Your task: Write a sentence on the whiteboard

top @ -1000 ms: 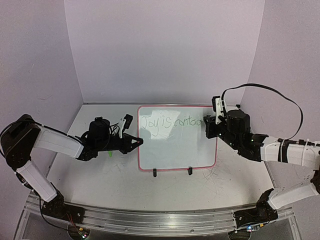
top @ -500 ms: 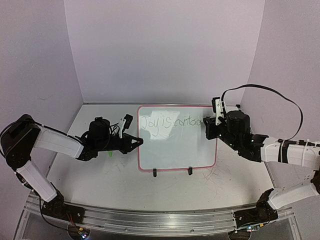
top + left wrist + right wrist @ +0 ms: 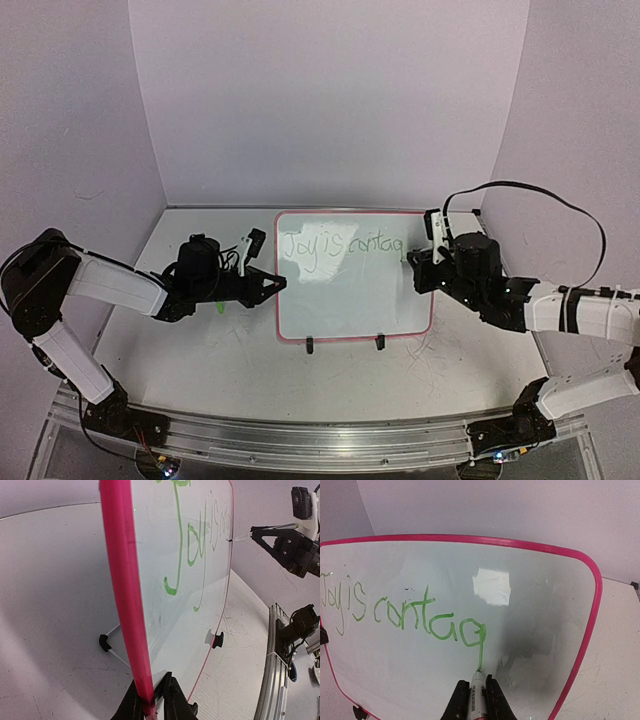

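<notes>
The whiteboard (image 3: 350, 300) stands upright mid-table, white with a red-pink rim. My left gripper (image 3: 278, 283) is shut on its left rim (image 3: 122, 580), the fingers (image 3: 176, 702) pinching the rim from both sides. The sentence (image 3: 340, 243) is green handwriting reading "Joy is contag" (image 3: 405, 615). My right gripper (image 3: 476, 695) is shut on a white marker (image 3: 477, 690). The marker's tip touches the board at the bottom of the "g" tail. In the left wrist view the marker (image 3: 241, 538) meets the board from the right.
Two black stand feet (image 3: 310, 345) (image 3: 380, 342) rest on the scratched white table. A small green object (image 3: 219, 306) lies under my left arm. Purple walls close the back and sides. An aluminium rail (image 3: 300, 435) runs along the near edge.
My right gripper has moved down a little with the marker, drawing the tail of the "g". The left gripper and the board have stayed put.
</notes>
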### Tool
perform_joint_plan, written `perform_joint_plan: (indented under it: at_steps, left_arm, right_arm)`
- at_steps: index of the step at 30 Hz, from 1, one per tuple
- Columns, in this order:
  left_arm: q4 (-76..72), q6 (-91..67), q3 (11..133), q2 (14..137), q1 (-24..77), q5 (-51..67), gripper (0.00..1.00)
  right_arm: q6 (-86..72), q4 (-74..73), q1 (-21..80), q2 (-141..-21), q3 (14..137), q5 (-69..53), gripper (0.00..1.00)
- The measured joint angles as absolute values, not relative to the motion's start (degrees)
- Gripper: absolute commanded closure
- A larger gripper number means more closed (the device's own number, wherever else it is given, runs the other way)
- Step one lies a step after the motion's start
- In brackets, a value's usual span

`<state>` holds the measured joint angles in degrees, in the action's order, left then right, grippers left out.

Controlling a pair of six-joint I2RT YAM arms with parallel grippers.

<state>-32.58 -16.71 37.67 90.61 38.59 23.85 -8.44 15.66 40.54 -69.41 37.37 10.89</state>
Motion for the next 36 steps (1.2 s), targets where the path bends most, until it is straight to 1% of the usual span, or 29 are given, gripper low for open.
perform_joint_plan:
  at_steps: [15,17,24,36]
  left_arm:
    - [-32.6,-16.7,37.7,90.6,38.7,23.8,1.00]
    - [-32.6,-16.7,37.6,90.6,38.7,23.8,1.00]
    - [-32.9,-16.7,37.4,90.6,38.7,23.8,1.00]
    - [-32.9,-16.7,37.3,90.4,39.0,23.3,1.00]
  right_arm:
    - [-9.1,16.7,42.0,-72.2,38.8,8.6,1.00]
    - [-9.0,16.7,42.0,-70.8,38.8,7.8,1.00]
    - [-6.3,18.5,40.3,-58.2,35.5,6.4,1.00]
    - [-1.7,18.3,39.4,-59.0,35.3,6.5,1.00]
